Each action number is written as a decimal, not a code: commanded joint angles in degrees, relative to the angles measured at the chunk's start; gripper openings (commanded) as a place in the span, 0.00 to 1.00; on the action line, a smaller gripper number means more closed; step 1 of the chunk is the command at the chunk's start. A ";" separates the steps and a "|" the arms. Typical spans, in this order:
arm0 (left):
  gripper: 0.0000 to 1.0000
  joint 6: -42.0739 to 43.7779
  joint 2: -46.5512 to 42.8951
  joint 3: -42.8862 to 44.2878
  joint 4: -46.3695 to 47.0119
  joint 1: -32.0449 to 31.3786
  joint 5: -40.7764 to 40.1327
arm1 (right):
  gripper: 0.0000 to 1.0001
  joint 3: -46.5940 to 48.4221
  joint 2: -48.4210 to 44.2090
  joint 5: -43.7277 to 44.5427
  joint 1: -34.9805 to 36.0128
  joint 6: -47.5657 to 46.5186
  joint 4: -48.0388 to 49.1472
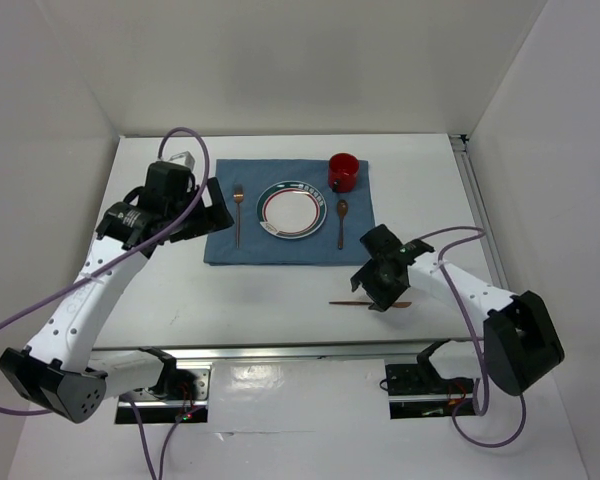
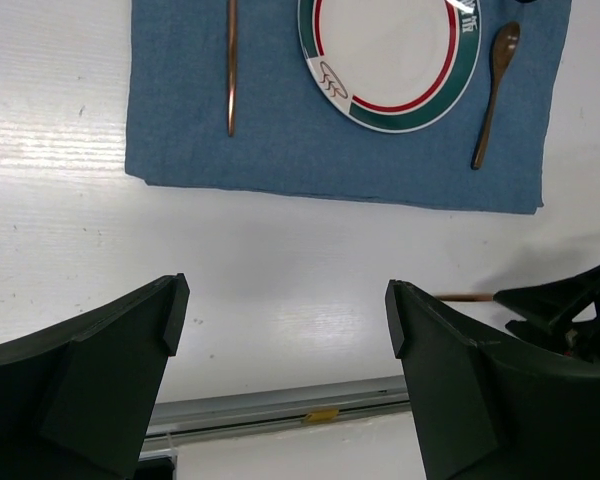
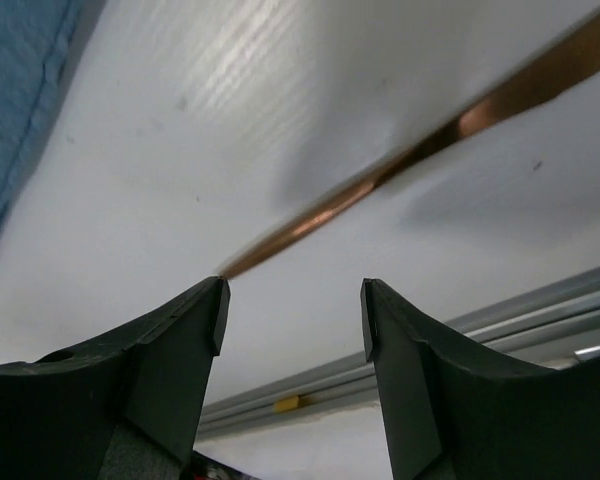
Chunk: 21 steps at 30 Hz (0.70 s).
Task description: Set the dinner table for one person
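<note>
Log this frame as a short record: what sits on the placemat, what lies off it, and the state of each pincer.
placemat: blue cloth, flat on the dinner table
plate: centre of placemat
fork: on placemat, left of plate
spoon: on placemat, right of plate
cup: red, far right corner of placemat
stray utensil: copper-coloured, on bare table nearer than the placemat; kind unclear
left pincer: open, empty, raised by the placemat's left edge
right pincer: open, low over the stray utensil, not closed on it

Placemat holds plate, fork left, spoon right, cup behind; utensil before it on dinner table.
</note>
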 commanded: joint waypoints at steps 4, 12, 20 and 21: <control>1.00 2.71 0.24 -0.20 1.42 -0.33 2.05 | 0.63 -1.23 5.22 -2.01 -5.45 -0.12 6.06; 1.00 4.99 0.85 -0.03 1.42 -0.33 2.05 | 0.55 -0.70 10.41 -2.27 -5.45 -0.12 7.66; 1.00 5.00 1.47 0.50 1.42 -0.33 2.13 | 0.44 1.22 14.98 0.98 -5.45 0.41 7.65; 1.00 5.00 1.47 -0.02 1.42 -0.33 2.13 | 0.42 1.23 15.59 0.98 -5.45 0.41 7.65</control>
